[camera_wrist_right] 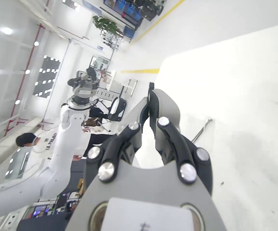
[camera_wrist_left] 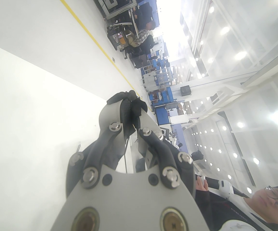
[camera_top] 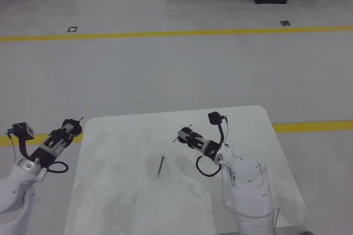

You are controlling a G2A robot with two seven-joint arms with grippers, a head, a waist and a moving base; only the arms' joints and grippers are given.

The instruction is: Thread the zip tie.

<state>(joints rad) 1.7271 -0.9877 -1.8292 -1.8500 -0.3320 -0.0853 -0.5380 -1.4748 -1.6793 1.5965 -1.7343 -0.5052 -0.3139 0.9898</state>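
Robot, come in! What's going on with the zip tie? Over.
Left gripper shut, at the table edge. Right gripper shut, over the table. Zip tie held in each, two more lying flat on the table between them, untouched. Nothing blocking them. Over.

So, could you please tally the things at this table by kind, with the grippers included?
Thin black plastic zip ties: 4, one in each gripper and two flat on the table
Grey metal grippers with black pads: 2, the left gripper and the right gripper
White rounded table: 1
Total: 7
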